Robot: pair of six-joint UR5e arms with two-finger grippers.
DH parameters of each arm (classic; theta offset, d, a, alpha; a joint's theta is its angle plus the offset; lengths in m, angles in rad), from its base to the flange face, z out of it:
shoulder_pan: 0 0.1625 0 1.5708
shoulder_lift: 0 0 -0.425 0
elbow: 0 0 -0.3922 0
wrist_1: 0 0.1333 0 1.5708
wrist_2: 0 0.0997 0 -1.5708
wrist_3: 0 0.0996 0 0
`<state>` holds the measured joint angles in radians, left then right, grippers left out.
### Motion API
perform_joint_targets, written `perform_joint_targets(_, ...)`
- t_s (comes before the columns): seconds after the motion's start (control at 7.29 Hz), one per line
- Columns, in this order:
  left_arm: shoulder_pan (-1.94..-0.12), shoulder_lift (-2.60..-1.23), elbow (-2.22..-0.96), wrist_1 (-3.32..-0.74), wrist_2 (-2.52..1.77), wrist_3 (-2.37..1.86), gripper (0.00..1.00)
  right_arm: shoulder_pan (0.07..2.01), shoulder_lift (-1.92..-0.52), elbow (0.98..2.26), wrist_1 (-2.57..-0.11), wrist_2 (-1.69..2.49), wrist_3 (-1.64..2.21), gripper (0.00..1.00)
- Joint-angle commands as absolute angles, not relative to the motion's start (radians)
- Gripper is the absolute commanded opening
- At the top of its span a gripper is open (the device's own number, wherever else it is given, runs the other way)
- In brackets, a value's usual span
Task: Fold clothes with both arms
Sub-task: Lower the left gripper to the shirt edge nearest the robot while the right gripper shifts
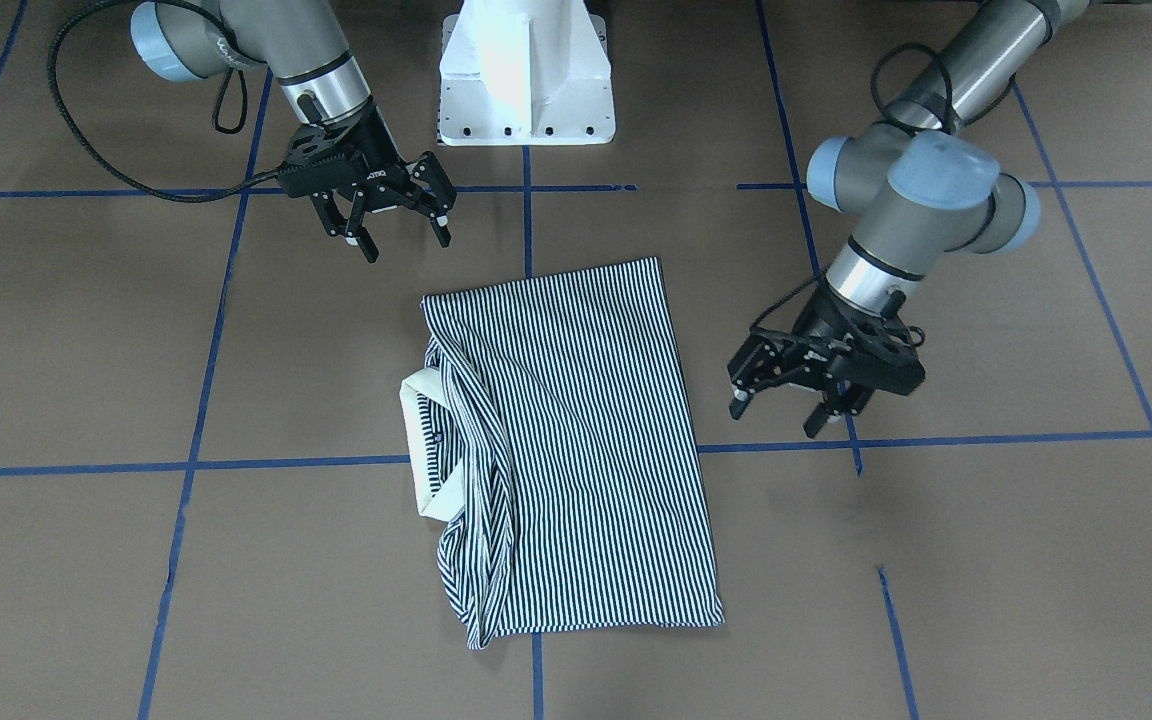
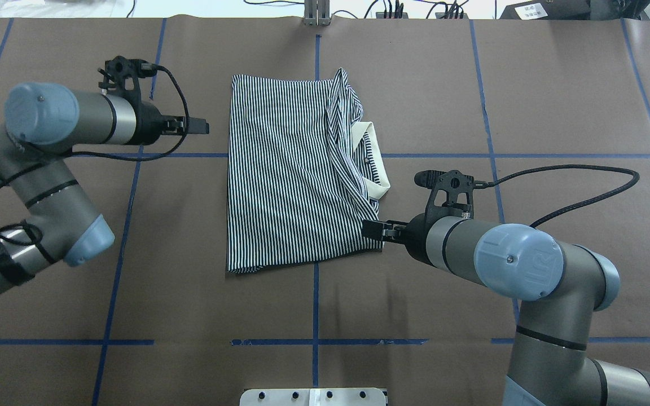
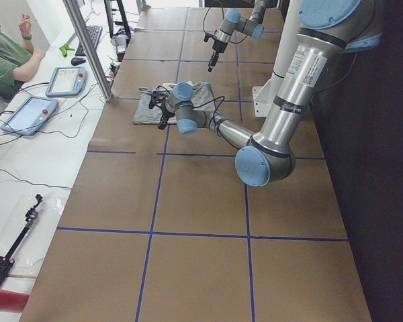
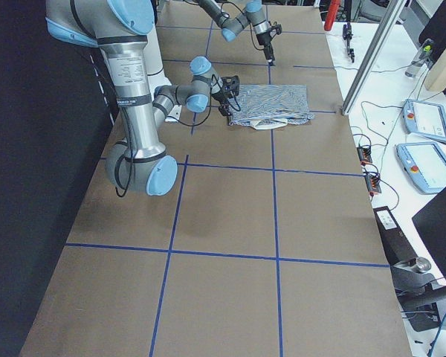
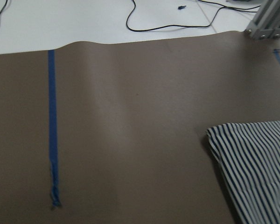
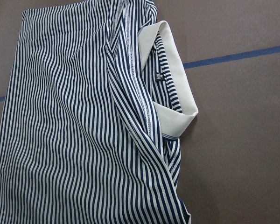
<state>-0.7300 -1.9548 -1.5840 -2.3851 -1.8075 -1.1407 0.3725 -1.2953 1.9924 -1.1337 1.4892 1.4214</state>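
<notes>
Polo shirt: the striped polo shirt [image 1: 576, 430] lies flat near the middle of the brown surface [image 1: 936, 560], across one of the blue tape lines [image 1: 286, 465]. It is folded into a rough upright rectangle.
Collar: the cream collar [image 1: 423, 450] sticks out from the edge on the robot's right. The cloth next to it is bunched in loose overlapping folds, while the opposite edge is straight and smooth.
Why it lies so: I judge that the body has been doubled over itself. That would put the neatest edges on the robot's left and far sides and leave the untidy bulk at the collar side.
Right gripper: the right gripper [image 1: 404, 240] hangs just off the shirt's near corner on the collar side, above the surface. Its fingers [image 1: 361, 238] are spread wide with nothing between them. Its wrist camera looks down on the collar and the bunched seam.
Left gripper: the left gripper [image 1: 776, 412] hovers beside the smooth long edge, apart from the cloth. Its fingers are also parted and empty. Its wrist camera sees only a corner of the stripes.
Placement of the arms: one stands on each side of the shirt, which suits a two-sided pinch of opposite edges.
Stage, as a judgement: the fold is largely done, but the collar side may need tidying or one more fold.
</notes>
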Motion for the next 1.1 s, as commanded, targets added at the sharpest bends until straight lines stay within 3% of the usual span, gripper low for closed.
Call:
perform_joint_targets(0.0,-0.52,-1.846,-1.779,-2.338,-1.662,-1.378,1.0,0.373,-1.299,1.991,-1.12,1.488,1.447,1.0)
perform_joint_targets(0.27,-0.404,-1.832,-1.786,-2.319,-1.573,-1.556,1.0,0.374,-1.301,1.99,-1.12,1.48,1.451,1.0)
perform_joint_targets(0.41,-0.341,-1.832,-1.786,-2.318,-1.509,-1.663,0.83,0.374,-1.299,1.99,-1.12,1.477,1.451,1.0)
perform_joint_targets(0.55,-0.31,-1.832,-1.784,-2.3,-1.482,-1.748,0.55,0.374,-1.301,1.99,-1.12,1.477,1.451,1.0)
perform_joint_targets(0.69,-0.302,-1.839,-1.786,-2.248,-1.48,-1.793,0.45,0.374,-1.301,1.99,-1.12,1.476,1.451,1.0)
perform_joint_targets(0.96,-0.301,-1.839,-1.787,-2.237,-1.48,-1.798,0.45,0.373,-1.301,1.99,-1.12,1.476,1.451,1.0)
